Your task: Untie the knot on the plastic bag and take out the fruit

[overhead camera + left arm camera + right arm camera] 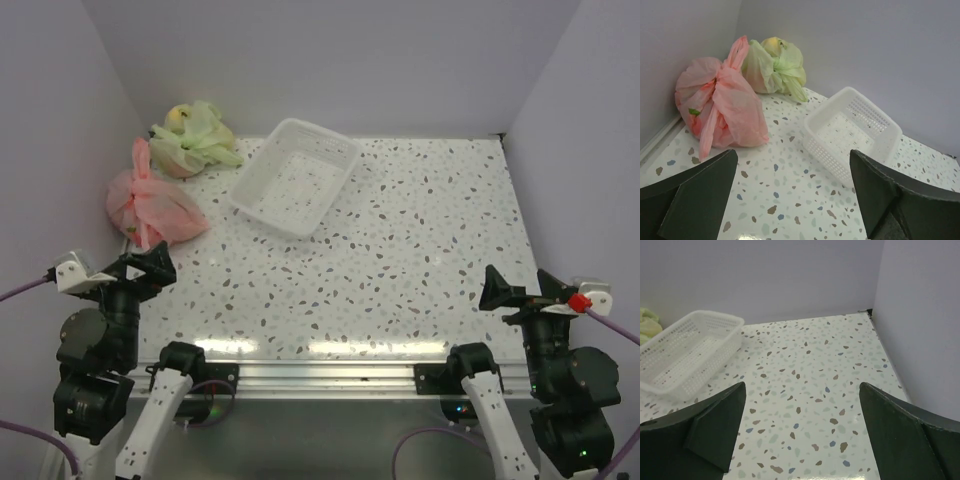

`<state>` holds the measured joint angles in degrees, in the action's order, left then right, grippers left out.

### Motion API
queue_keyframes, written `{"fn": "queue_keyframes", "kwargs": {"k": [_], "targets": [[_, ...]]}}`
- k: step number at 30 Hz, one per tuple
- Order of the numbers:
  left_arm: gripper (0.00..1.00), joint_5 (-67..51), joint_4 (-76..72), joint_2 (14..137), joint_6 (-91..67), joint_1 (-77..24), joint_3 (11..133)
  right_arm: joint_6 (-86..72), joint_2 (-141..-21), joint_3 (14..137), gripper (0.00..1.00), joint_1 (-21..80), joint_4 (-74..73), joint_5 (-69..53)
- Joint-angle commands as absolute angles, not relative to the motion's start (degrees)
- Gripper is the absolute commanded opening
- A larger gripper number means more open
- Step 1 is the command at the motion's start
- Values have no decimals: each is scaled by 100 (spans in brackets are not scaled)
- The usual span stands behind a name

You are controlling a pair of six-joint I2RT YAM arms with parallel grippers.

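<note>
Plastic bag at 10 o'clock on desk, knot tied on top, fruit hidden inside. Left gripper and right gripper wide open, empty, near edge. Risks: grabbing green bag just behind; thin film tearing; bag dragging, knot tightening.

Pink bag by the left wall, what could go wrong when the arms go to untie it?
The pink bag sits right beside the green bag, so a reach for its knot might snag the wrong one. It also sits close to the left wall, leaving little room for the open left end effector. The thin plastic could tear rather than untie.
</note>
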<state>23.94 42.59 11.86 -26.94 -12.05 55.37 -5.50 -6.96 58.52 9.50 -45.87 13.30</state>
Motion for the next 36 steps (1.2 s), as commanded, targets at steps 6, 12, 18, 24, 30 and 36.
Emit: {"fn": "queue_keyframes", "kwargs": {"k": [6,12,18,24,30,36], "targets": [[100,2470,4052,2029,-2997,-1195,5616,-677,-747,5669,99,984,-4456,1116],[100,2285,3981,3977,-3339,-1195,6125,-773,-958,5634,99,1055,-4509,1020],[100,2118,3911,5972,-3507,-1178,6661,-703,-1151,5730,99,1125,-4676,1081],[100,2012,3551,7555,-3472,-212,7277,-615,-1160,5695,99,1178,-4667,914],[100,2558,3138,8682,-3331,439,7883,-554,-1186,5687,99,1222,-4623,721],[100,2601,3014,10017,-3471,984,8331,-528,-1213,5616,99,1239,-4623,738]]}}
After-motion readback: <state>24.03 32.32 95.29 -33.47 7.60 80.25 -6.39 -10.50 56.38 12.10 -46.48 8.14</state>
